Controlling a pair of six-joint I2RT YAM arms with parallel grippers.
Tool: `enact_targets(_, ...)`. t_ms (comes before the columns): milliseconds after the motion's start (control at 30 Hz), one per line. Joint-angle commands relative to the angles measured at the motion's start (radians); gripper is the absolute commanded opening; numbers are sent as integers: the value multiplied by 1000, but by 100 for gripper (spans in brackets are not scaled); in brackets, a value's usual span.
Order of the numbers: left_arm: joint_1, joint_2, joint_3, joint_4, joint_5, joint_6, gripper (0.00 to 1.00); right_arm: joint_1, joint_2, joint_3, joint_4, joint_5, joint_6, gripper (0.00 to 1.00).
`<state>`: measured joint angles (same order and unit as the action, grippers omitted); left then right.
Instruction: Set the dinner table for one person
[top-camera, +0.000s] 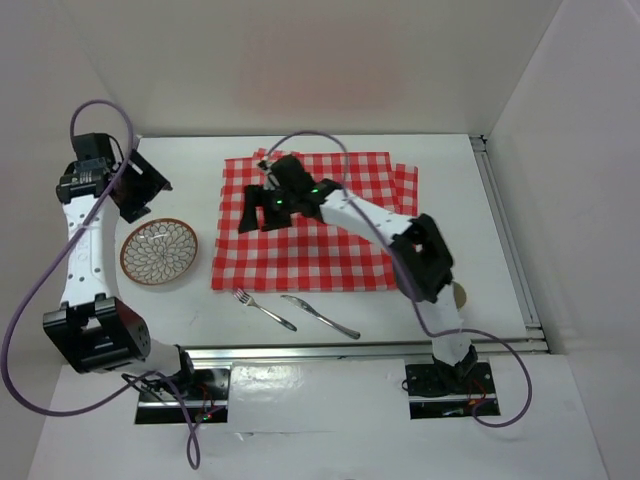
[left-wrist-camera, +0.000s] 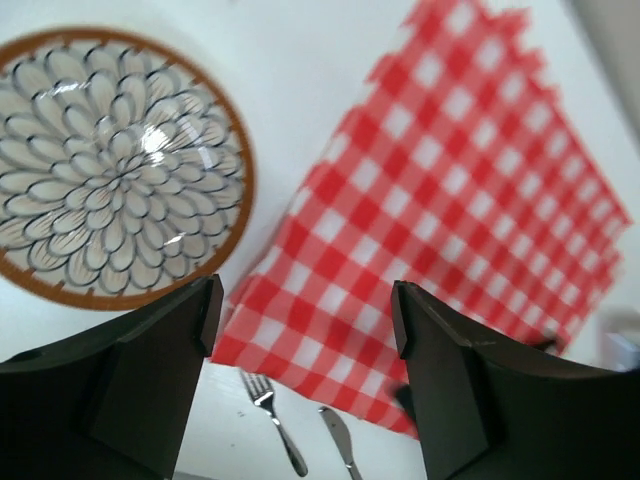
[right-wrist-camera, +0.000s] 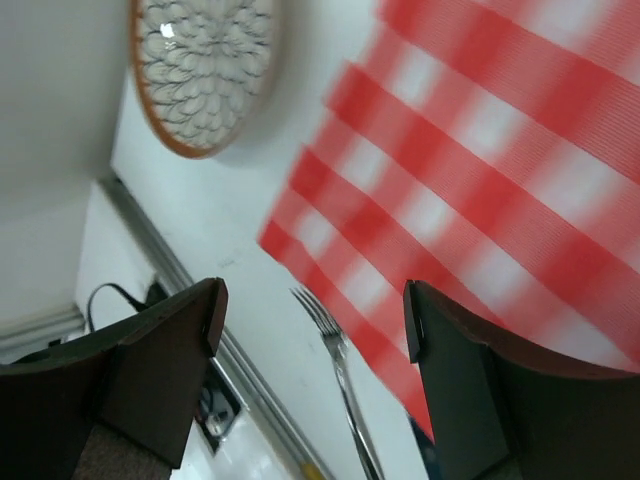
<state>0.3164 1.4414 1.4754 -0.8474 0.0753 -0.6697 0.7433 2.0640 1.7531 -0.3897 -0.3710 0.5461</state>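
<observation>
Step in hand: the checked cloth (top-camera: 312, 222) lies spread flat on the desk (top-camera: 470, 215); laying it looks done, with plate and cutlery not yet placed.
Next move: likely fetching the plate (top-camera: 159, 250) onto the cloth, which calls for a grip on its rim.
Left fingers (left-wrist-camera: 305, 340): wide apart, holding nothing, above the desk left of the cloth, just beyond the plate.
Right fingers (right-wrist-camera: 315, 325): wide apart, empty, over the cloth.
Cutlery: fork (top-camera: 264, 308) and knife (top-camera: 320, 316) lie on the desk just before the cloth.
</observation>
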Motion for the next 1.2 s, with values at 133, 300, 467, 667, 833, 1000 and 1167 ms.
enact_targets(133, -26, -193, 88, 5, 176, 50, 88, 108, 419, 567, 100, -167, 72, 83)
enact_targets(300, -36, -252, 66, 14, 185, 41, 88, 139, 613, 721, 185, -177, 147, 83)
enact_targets(467, -45, -273, 31, 14, 205, 41, 88, 139, 702, 734, 314, -177, 212, 83)
enact_targets(667, -45, -291, -3, 24, 215, 41, 88, 159, 768, 784, 385, -187, 232, 83)
enact_targets(833, -54, -300, -24, 24, 215, 41, 88, 179, 817, 795, 439, -178, 250, 78)
enact_targets(1000, -54, -320, -33, 11, 204, 51, 88, 200, 872, 832, 486, -140, 264, 67)
enact_targets(1167, -54, -320, -55, 11, 213, 51, 88, 209, 893, 841, 538, -100, 293, 49)
